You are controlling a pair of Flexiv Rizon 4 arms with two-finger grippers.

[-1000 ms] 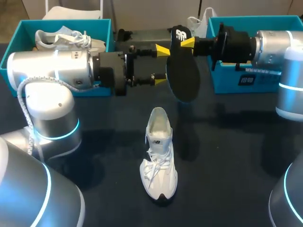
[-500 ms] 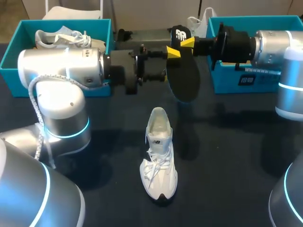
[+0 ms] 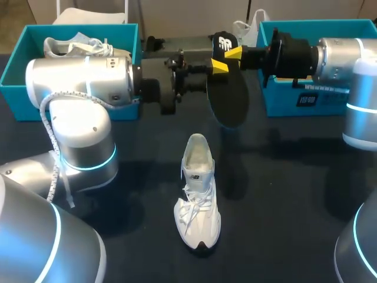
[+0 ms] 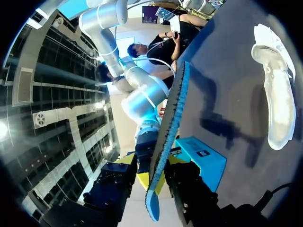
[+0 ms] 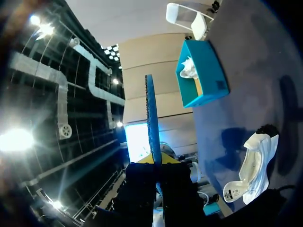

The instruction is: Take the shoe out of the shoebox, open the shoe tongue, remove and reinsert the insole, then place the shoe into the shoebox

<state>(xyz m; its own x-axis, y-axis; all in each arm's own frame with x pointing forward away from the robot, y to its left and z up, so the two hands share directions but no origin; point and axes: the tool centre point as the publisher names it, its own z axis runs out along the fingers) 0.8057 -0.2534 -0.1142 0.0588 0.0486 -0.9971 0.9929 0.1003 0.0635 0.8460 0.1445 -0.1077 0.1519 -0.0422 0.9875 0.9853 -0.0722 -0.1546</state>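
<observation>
Two grippers meet at one black insole [image 3: 227, 97], which hangs in the air behind the white shoe [image 3: 198, 194] standing on the table [image 3: 283, 177] (toe toward the robot). The right gripper [image 3: 231, 54] pinches the insole's upper end. The left gripper [image 3: 217, 66] straddles that end, perhaps touching it; I cannot tell whether it is clamped.

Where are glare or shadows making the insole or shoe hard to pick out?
Head view: the black insole blends into the dark table; the white shoe stands out. Left wrist view: the insole shows edge-on, with shadows on the table beside the shoe. Right wrist view: glare sits off to one side of the insole, not on it; the shoe is evenly lit.
</observation>
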